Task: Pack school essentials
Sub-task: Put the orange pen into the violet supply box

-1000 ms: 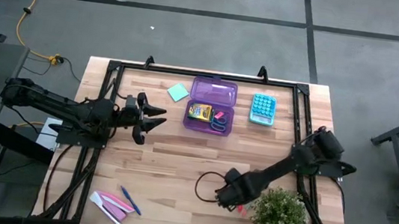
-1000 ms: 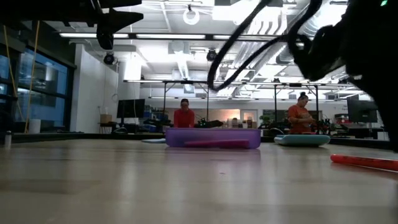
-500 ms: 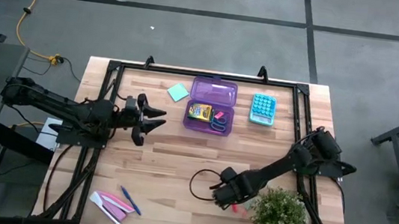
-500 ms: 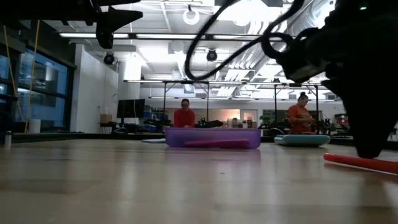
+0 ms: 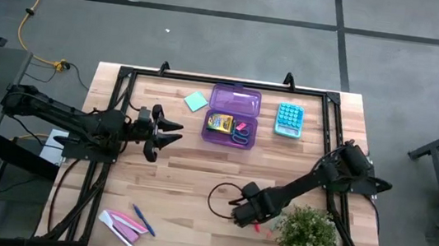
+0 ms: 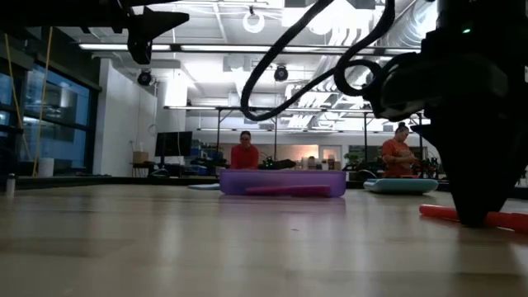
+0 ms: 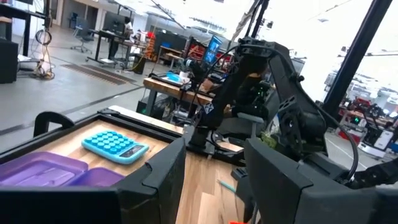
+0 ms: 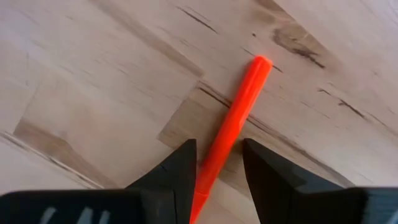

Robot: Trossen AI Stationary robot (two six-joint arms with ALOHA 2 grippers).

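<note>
Low over the table, right hand [image 8: 217, 163] straddles the orange-red pen [image 8: 239, 109].

Grey floor [image 5: 211, 48], bright ceiling lights [image 6: 256, 18]

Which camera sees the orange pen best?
The right wrist view: the orange pen fills it, lying on the wood between the right gripper's open fingers. The low view shows a red strip behind that gripper, the high view a speck, the left wrist view almost nothing.
</note>
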